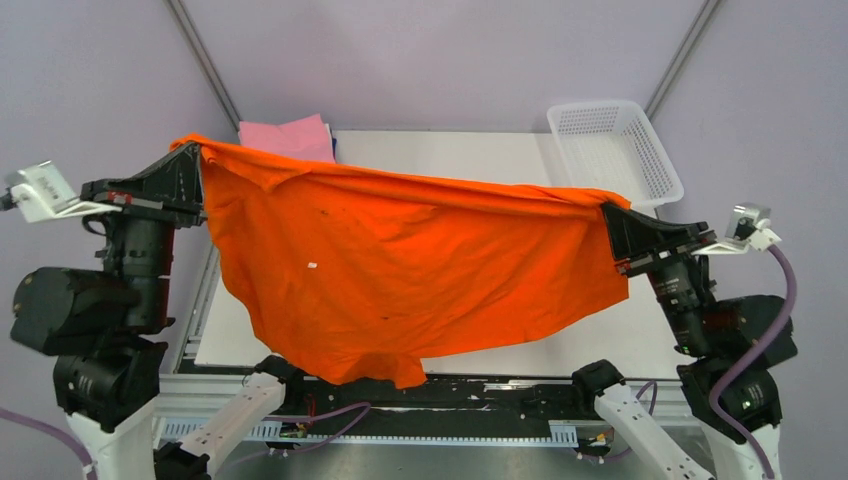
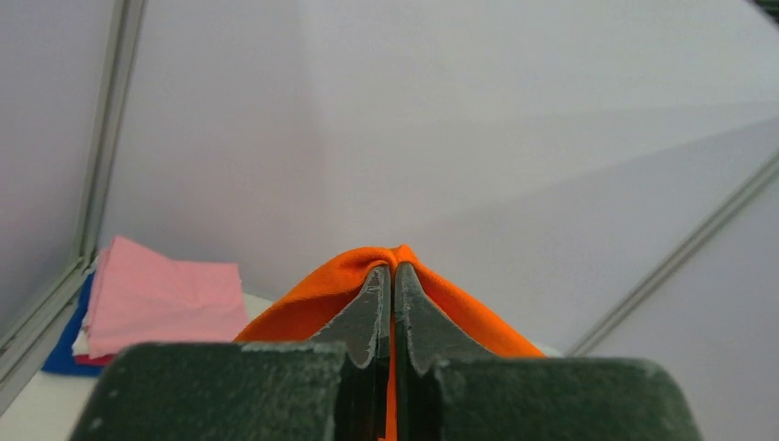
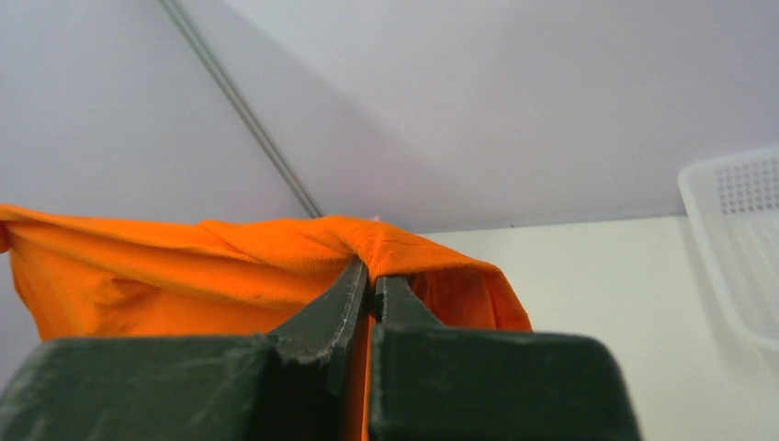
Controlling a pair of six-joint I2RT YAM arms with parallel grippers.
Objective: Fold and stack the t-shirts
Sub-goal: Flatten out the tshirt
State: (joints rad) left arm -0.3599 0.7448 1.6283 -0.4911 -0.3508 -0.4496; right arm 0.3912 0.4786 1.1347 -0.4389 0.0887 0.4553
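Lilac enclosure walls [image 1: 440, 60] all round, white worktop [image 1: 450, 155] below; I'm working above its middle. Left fingers [image 2: 367, 317] are clamping one upper corner of the orange t-shirt [image 1: 400, 270] and right fingers [image 3: 331, 312] the opposite one. Both are pinched right down on cloth, with a fold bunching over each tip. The shirt is hanging spread between the two arms, lifted off the worktop. Its top edge is sloping down toward the right and its lower edge is drooping past the near edge toward the arm bases. I can't tell whether I'm gripping shoulders or hem.

Handling, my read: light, limp cloth with no stiffness, so it's going wherever gravity takes it. A thin edge pinch could be slipping under any jerk. I'm favouring seamed corners for grip and holding tension between the arms, so it's laying flat rather than crumpling.

Around it: the folded stack [image 2: 156, 303] (pink on top; white, magenta and blue beneath) is sitting at the far-left corner, just behind the left arm, so trailing cloth could be dragging it. The white mesh basket [image 1: 660, 175] is sitting at the far-right corner, apart from the shirt. The low edge risks snagging on the near-edge rail [image 1: 480, 395].
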